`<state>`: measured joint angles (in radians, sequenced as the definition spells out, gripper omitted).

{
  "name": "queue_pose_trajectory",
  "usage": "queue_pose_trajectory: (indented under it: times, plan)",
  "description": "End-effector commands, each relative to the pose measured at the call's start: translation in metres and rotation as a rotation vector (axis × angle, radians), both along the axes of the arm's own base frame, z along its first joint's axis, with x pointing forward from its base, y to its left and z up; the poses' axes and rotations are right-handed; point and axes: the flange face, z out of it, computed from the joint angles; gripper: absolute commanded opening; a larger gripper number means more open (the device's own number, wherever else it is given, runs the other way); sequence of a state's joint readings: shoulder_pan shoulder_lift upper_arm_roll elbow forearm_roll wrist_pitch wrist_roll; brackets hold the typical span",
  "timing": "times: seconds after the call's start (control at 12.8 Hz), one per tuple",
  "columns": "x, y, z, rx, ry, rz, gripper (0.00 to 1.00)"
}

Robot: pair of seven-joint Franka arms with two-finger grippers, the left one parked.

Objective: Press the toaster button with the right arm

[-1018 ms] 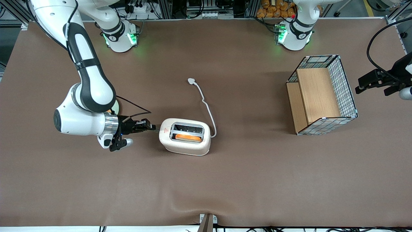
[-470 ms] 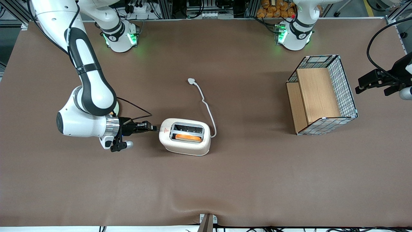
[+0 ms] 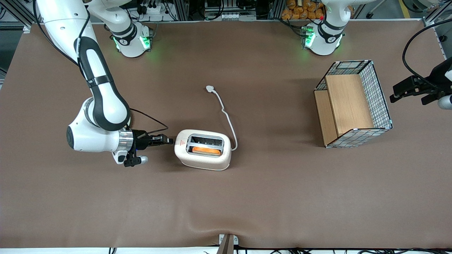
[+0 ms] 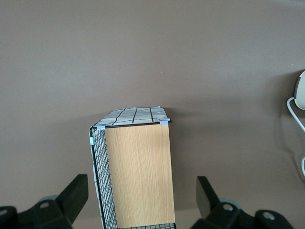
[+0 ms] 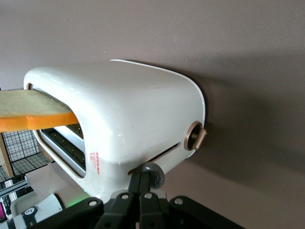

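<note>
The white toaster (image 3: 203,149) stands mid-table with an orange slice of toast (image 3: 206,150) in the slot nearer the front camera. My right arm (image 3: 102,106) reaches in low from the working arm's end. Its gripper (image 3: 170,140) is shut, with nothing between the fingers, and its tips are at the toaster's end face. In the right wrist view the gripper (image 5: 142,177) lies against the round grey toaster button (image 5: 155,173), at the end of a slot in the toaster (image 5: 133,114). The button does not show in the front view.
A bronze dial (image 5: 195,136) sits beside the button on the same end face. The white cord (image 3: 226,116) runs from the toaster to its plug (image 3: 210,88), farther from the front camera. A wire-mesh wooden basket (image 3: 353,104) stands toward the parked arm's end.
The right arm has moved down a little, the shut fingertips staying at the end face. The toaster has not moved.
</note>
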<state>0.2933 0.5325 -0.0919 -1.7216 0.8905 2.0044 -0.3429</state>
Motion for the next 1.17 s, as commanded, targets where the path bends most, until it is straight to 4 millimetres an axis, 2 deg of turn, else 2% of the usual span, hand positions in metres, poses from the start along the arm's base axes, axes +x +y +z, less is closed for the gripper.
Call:
queue_pose_trajectory:
  times: [0.0, 0.23, 0.78, 1.1]
  plan:
    - [0.001, -0.003, -0.013, 0.025, 0.015, -0.021, 0.0]
    - [0.001, -0.004, -0.017, 0.027, 0.012, -0.014, 0.0]
    - [-0.003, -0.005, -0.063, 0.066, 0.055, -0.027, 0.0]
    - [-0.005, -0.007, -0.079, 0.07, 0.069, -0.04, 0.0]
